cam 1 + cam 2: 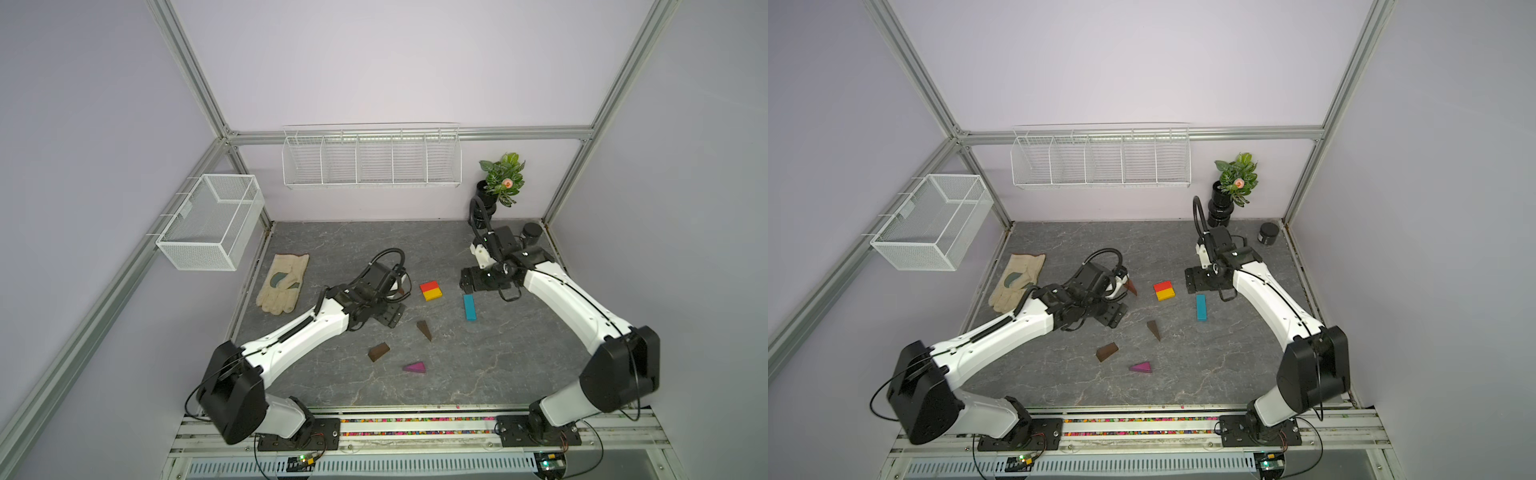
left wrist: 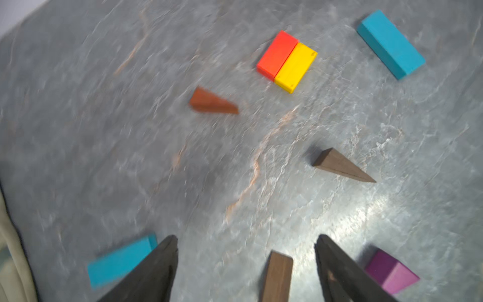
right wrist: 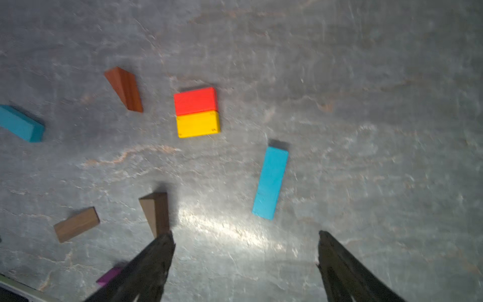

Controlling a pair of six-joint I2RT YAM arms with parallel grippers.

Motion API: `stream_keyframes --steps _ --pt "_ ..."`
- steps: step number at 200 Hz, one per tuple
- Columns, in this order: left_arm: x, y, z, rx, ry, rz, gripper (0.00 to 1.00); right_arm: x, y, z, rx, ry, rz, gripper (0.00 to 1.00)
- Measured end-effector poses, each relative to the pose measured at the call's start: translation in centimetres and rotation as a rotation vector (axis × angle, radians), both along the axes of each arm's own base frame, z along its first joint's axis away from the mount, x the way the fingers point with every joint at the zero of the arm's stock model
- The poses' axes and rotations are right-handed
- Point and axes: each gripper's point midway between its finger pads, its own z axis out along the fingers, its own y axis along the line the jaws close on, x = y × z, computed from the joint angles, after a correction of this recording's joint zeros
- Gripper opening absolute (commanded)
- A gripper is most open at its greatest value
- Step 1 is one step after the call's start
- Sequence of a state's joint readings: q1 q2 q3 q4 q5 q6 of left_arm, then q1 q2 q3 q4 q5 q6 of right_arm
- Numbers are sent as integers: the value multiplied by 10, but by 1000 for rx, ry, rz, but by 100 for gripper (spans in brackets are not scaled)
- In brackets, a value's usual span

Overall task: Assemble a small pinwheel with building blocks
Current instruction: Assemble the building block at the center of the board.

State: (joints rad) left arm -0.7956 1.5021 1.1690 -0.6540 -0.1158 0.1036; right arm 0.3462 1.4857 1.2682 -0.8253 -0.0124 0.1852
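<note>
Top views, read left to right. A beige work glove point(image 1: 282, 282) lies flat near the left edge of the grey stone-patterned table point(image 1: 332, 249). Right of it the left arm point(image 1: 299, 332) reaches in over the table. In the left wrist view the left gripper point(image 2: 245, 239) shows two dark fingers point(image 2: 156, 264) spread apart and clear of the table. A dark brown wedge point(image 1: 378, 351) on the surface below shows in the gap, touched by neither finger, so the gripper is released and empty. That view also shows a teal bar point(image 2: 120, 261) lying flat, which the arm hides in both top views.

A purple wedge point(image 1: 414, 367) lies right of the dark brown wedge and apart from it, nearest the robot. A reddish-brown wedge point(image 1: 1132, 286) lies left of centre.

At mid-table the red brick point(image 1: 429, 286) and the yellow brick point(image 1: 432, 294) lie flat with their long sides touching. Together they form a square, with red on the far side. A second dark brown wedge point(image 1: 424, 330) lies between this square and the robot, thin end toward the robot. Right of the square lies a second teal bar point(image 1: 469, 306), flat, running roughly front to back. No wedge or bar touches the square.

The right arm point(image 1: 573, 303) ends near that bar's far end. In the right wrist view the right gripper point(image 3: 245, 236) has its fingers point(image 3: 345, 269) wide apart, holding nothing. A small black round jar point(image 1: 532, 235) stands in the far right corner, beside a potted plant point(image 1: 503, 178).
</note>
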Motion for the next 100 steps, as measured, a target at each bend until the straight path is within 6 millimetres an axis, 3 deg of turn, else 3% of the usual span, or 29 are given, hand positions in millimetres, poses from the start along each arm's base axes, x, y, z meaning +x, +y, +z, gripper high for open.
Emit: stream_keyframes --steps 41,100 --pt "-1 -41 -17 187 -20 -320 81 -32 -29 -12 31 21 -72 90" --pt "-22 -79 -73 455 -14 -676 80 -43 -68 -9 75 -4 -197 90"
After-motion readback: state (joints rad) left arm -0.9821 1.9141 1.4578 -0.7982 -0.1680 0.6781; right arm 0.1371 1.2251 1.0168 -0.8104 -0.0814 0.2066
